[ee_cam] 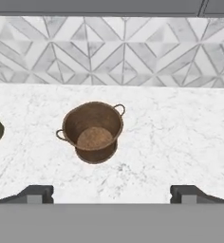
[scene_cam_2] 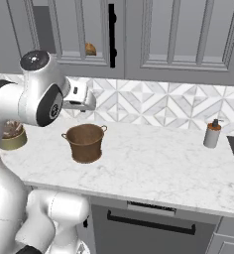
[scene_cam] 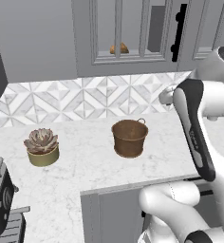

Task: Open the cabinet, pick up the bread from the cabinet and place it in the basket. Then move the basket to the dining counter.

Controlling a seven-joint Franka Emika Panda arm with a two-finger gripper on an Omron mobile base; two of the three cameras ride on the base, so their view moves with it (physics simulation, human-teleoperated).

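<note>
Judged the step in hand to be opening the cabinet [scene_cam: 128, 35]. Hovered with the pincer [ee_cam: 112, 193] spread wide and empty over the marble counter [ee_cam: 180, 142], looking down on the empty basket [ee_cam: 92, 130] just ahead and below. Saw the bread [scene_cam: 119, 48] well above, behind the glazed door, shut or nearly so. Needed a rise to the black bar handle [scene_cam: 179, 33], jaws set across it, closed firmly, then pulled along the hinge arc.

Setting: a home kitchen, shown by grey glass-door wall cabinets [scene_cam_2: 84, 34], a patterned tile backsplash [scene_cam: 85, 102], and a marble counter [scene_cam_2: 153, 158] carrying a soap dispenser [scene_cam_2: 212, 134].
</note>
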